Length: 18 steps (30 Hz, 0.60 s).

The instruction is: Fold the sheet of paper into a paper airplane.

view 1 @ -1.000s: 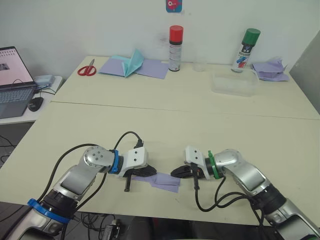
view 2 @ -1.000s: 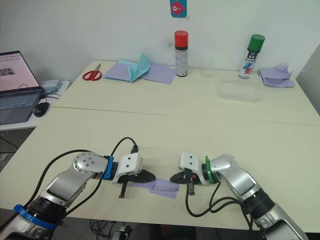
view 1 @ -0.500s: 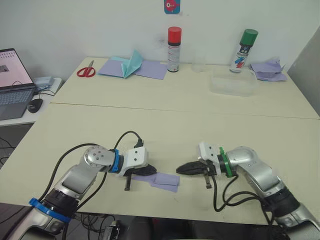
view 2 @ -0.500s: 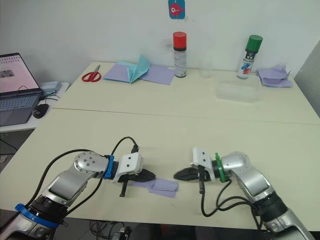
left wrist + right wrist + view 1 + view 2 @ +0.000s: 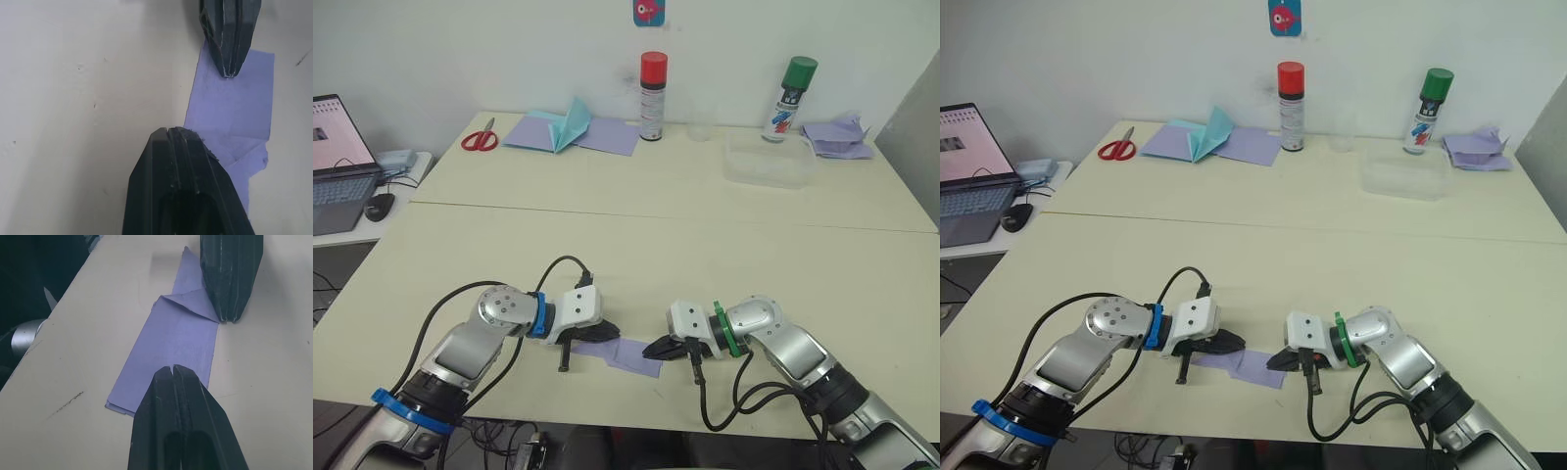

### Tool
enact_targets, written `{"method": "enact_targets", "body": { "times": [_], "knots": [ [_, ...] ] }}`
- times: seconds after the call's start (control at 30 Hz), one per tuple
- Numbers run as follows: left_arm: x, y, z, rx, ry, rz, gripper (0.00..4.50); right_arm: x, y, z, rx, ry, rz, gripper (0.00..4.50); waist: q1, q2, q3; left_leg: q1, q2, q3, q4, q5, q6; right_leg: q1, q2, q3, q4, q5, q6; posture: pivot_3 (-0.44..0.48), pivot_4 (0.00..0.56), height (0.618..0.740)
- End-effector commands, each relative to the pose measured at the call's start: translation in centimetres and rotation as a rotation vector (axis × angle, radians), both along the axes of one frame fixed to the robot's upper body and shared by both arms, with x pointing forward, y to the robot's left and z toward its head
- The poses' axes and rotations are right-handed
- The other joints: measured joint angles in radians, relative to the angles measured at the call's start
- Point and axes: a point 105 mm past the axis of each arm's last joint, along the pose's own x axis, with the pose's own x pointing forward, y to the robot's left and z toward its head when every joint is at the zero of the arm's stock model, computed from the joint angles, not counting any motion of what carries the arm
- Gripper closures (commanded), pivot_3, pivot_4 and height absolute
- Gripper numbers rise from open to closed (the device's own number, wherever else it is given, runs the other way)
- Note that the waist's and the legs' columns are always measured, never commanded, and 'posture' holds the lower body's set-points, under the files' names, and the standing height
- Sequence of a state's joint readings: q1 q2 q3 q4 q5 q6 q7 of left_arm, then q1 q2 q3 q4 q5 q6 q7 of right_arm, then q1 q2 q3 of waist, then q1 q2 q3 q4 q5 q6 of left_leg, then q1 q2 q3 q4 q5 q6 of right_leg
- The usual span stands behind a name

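Note:
The sheet of paper (image 5: 634, 354) lies near the table's front edge, folded into a narrow lavender strip with a triangular flap (image 5: 193, 303) at one end. My left gripper (image 5: 610, 334) is shut, and its tip is at the strip's back edge, near its middle. My right gripper (image 5: 652, 350) is also shut, its tip pressing on the strip's right end. In the left wrist view my shut left gripper (image 5: 174, 131) sits at the paper's (image 5: 234, 112) edge, facing the right fingers (image 5: 228, 44). The paper airplane is at the back of the table.
At the back of the table stand a teal paper plane (image 5: 571, 121) on lavender sheets, red scissors (image 5: 481, 140), a red-capped can (image 5: 653, 83), a green-capped can (image 5: 792, 87), a clear box (image 5: 769, 160) and crumpled lavender paper (image 5: 842, 136). A laptop (image 5: 335, 147) sits far left.
My right gripper, drawn back to the right half a second ago, has come left again onto the strip's right end. The left gripper has stayed put.

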State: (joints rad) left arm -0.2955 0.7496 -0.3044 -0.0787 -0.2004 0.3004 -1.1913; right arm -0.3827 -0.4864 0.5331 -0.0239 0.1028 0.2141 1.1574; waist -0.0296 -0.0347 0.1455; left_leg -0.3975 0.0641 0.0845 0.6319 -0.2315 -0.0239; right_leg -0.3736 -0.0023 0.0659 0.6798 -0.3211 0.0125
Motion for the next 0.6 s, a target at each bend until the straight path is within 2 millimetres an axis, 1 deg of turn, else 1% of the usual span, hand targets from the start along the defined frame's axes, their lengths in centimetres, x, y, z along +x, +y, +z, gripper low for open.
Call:
{"method": "enact_targets", "body": {
  "times": [0.03,0.1,0.2,0.33,0.4,0.47,0.6],
  "knots": [
    [0.2,-1.7,2.7,-0.09,-0.001,-0.029,4.5,0.1,-0.9,-1.5,-0.068,0.02,-0.022,4.48,0.0,-0.001,0.001,0.0,0.0,0.0,0.0,0.0,0.0,0.0,0.0,0.0,0.0,0.0,0.0,0.0,0.15,0.74],
    [0.0,-2.4,2.7,-0.083,-0.001,-0.062,4.5,0.2,-1.0,-1.6,-0.071,0.018,-0.027,4.48,0.0,-0.002,0.002,-0.001,0.0,-0.001,0.0,0.0,0.0,0.0,0.0,-0.001,0.0,0.0,0.0,0.0,0.15,0.74],
    [-0.5,-3.1,1.6,-0.046,0.008,-0.097,4.5,0.3,-1.1,-1.6,-0.075,0.017,-0.031,4.48,-0.001,-0.002,0.002,-0.001,-0.001,0.0,0.0,0.0,0.0,0.0,0.001,0.0,0.0,0.0,0.0,0.0,0.15,0.74],
    [-0.6,-2.4,-0.3,0.033,0.0,-0.097,4.5,0.4,-1.3,-1.6,-0.082,0.015,-0.036,4.48,-0.001,-0.002,0.002,-0.001,-0.001,0.0,0.0,0.0,0.0,-0.001,0.0,0.001,0.0,0.0,-0.001,0.0,0.15,0.74],
    [-0.8,-1.4,-1.1,0.079,0.002,-0.089,4.5,0.4,-1.4,-1.6,-0.085,0.016,-0.036,4.48,0.0,-0.003,0.002,-0.001,0.0,0.0,0.0,0.0,0.0,0.0,0.0,0.0,0.0,0.0,-0.001,0.0,0.15,0.74],
    [-1.0,0.1,-1.8,0.127,-0.001,-0.067,4.5,0.4,-1.5,-1.6,-0.088,0.016,-0.036,4.48,-0.002,-0.003,0.002,-0.001,0.0,0.0,0.0,0.0,0.0,0.0,0.0,0.001,0.0,0.0,-0.001,0.0,0.15,0.74],
    [-1.3,2.9,-2.3,0.188,0.006,-0.006,4.5,0.3,-1.5,-1.7,-0.089,0.019,-0.034,4.48,-0.004,-0.003,0.001,0.0,0.001,0.0,0.0,0.0,0.0,0.0,0.0,0.001,0.0,0.001,-0.001,0.0,0.15,0.74]
  ]
}}
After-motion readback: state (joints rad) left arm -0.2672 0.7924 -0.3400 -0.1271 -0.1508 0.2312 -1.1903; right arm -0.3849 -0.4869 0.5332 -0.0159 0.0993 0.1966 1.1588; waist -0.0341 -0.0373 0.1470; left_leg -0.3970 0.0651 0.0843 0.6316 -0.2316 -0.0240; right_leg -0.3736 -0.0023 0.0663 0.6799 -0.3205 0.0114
